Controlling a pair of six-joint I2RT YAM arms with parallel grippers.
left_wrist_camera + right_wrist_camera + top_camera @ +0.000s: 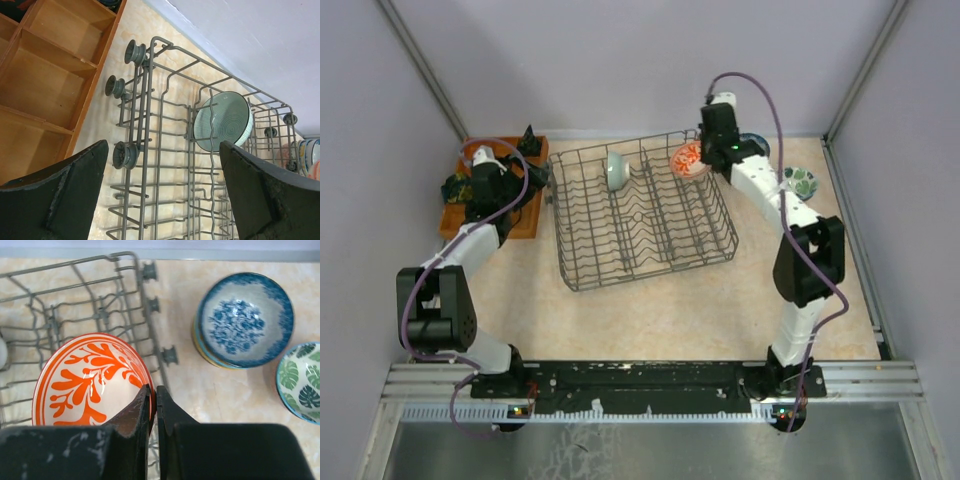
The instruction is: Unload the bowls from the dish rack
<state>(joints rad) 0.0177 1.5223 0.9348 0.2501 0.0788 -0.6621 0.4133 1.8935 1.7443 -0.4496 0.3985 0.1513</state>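
Observation:
The dark grey wire dish rack (640, 215) stands mid-table. A pale green bowl (616, 170) stands on edge near its far side; it also shows in the left wrist view (223, 121). A red-and-white bowl (688, 160) sits at the rack's far right corner. My right gripper (154, 390) is shut on that bowl's rim (90, 382). My left gripper (162, 190) is open and empty, just left of the rack. A blue-and-white bowl (245, 320) tops a stack and a green leaf bowl (300, 382) sits beside it, on the table right of the rack.
An orange compartmented tray (525, 215) with dark objects lies left of the rack, also in the left wrist view (45, 85). Walls enclose the table at the back and sides. The unloaded bowls (800, 182) crowd the far right corner.

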